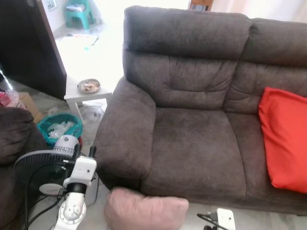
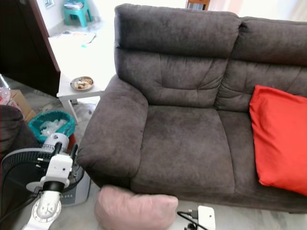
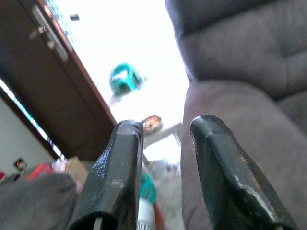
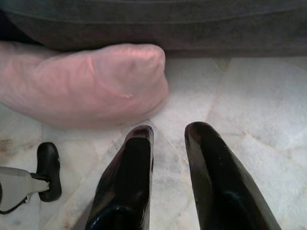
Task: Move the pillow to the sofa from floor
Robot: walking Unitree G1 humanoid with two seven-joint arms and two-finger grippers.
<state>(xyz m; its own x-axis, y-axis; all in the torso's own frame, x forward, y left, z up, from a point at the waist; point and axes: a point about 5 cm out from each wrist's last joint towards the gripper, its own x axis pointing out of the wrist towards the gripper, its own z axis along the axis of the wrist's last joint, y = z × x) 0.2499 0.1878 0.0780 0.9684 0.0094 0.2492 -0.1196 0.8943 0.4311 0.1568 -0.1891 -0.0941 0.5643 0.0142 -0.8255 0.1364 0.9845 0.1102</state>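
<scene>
Left eye view: nearest you, the pink pillow [image 1: 145, 210] lies on the pale marble floor [image 1: 268, 221], against the sofa's [image 1: 201, 143] front edge below its left armrest. The left gripper [image 1: 84, 152] is raised beside that armrest, over a floor fan [image 1: 41, 165]. A red cushion [image 1: 285, 139] leans at the sofa's right end. A teal basket [image 1: 60, 127] holds crumpled plastic; a dish [image 1: 88, 86] of food sits on the white side table [image 1: 76, 96].

Left wrist view: you see both fingers [image 3: 120, 182] slightly parted, gripping nothing.

Right wrist view: the right gripper [image 4: 168, 139] hovers well above the floor near the pillow's corner, fingers narrowly apart, empty.
</scene>
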